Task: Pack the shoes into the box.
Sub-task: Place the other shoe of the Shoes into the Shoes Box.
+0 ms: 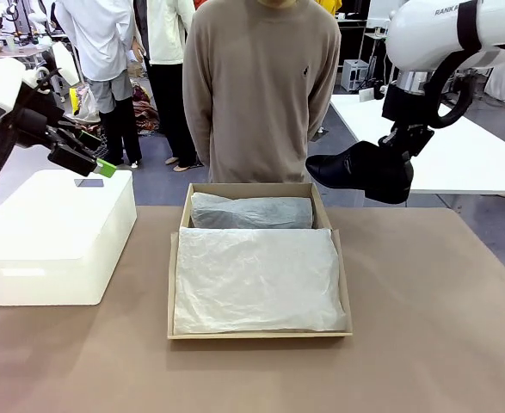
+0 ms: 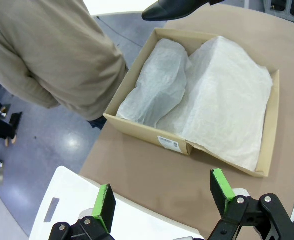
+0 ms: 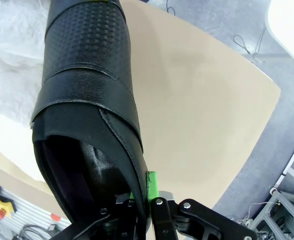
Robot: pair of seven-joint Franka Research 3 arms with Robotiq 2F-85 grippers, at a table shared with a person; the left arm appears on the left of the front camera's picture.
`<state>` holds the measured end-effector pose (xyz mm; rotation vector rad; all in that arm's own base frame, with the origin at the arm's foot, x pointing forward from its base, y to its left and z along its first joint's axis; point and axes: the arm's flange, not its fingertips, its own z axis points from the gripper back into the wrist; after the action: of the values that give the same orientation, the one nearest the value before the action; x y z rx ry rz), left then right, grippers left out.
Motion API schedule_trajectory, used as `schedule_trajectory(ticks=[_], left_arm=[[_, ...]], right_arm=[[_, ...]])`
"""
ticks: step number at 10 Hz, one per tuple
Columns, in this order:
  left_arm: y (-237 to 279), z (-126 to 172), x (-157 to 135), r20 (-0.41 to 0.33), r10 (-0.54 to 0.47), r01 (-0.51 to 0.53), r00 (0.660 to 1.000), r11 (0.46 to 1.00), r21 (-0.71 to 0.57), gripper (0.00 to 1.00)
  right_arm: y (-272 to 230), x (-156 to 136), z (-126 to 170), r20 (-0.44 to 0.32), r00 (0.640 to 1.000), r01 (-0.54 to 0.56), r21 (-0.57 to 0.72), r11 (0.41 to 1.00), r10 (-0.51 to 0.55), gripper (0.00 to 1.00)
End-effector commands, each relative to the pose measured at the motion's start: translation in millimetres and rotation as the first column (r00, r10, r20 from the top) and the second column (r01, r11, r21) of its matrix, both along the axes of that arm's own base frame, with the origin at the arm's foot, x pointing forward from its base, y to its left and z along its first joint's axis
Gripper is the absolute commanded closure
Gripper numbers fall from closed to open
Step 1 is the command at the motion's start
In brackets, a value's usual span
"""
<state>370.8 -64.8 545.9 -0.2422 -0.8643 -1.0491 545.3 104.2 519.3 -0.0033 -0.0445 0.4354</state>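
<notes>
One black shoe hangs in the air past the far right corner of the box, toe pointing left. My right gripper is shut on its heel rim; in the right wrist view the shoe runs away from the gripper, with one green pad outside the rim. The tan box is lined with white tissue paper. A tissue-wrapped bundle lies at its far end. My left gripper stands open and empty above the white plastic box, pads wide apart.
A white plastic box stands at the table's left. A person in a tan sweater stands at the far edge behind the box, arms behind the back. Bare brown table lies right of and in front of the box.
</notes>
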Motion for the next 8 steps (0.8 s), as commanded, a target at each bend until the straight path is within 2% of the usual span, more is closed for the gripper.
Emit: schedule_trajectory(ticks=[1, 3, 5, 7, 8], left_arm=[[1.6, -1.2, 0.9, 0.005, -0.017, 0.017, 1.000, 1.000, -0.006, 0.00], [1.6, -1.2, 0.9, 0.005, -0.017, 0.017, 1.000, 1.000, -0.006, 0.00], [1.6, -1.2, 0.9, 0.005, -0.017, 0.017, 1.000, 1.000, -0.006, 0.00], [1.6, -1.2, 0.9, 0.005, -0.017, 0.017, 1.000, 1.000, -0.006, 0.00], [1.6, -1.2, 0.9, 0.005, -0.017, 0.017, 1.000, 1.000, -0.006, 0.00]], right_arm=[[24.8, -11.0, 14.2, 0.046, 0.991, 0.124, -0.009, 0.992, -0.124, 1.00], [46.1, -23.9, 21.6, 0.012, 0.957, 0.289, -0.017, 0.957, -0.288, 1.00], [65.7, -33.6, 24.7, -0.005, 0.917, 0.398, -0.020, 0.917, -0.398, 1.00], [88.3, -41.2, 27.0, 0.053, 0.889, 0.457, -0.066, 0.887, -0.454, 1.00], [96.7, -43.8, 28.4, 0.046, 0.894, 0.447, -0.057, 0.893, -0.445, 1.00]])
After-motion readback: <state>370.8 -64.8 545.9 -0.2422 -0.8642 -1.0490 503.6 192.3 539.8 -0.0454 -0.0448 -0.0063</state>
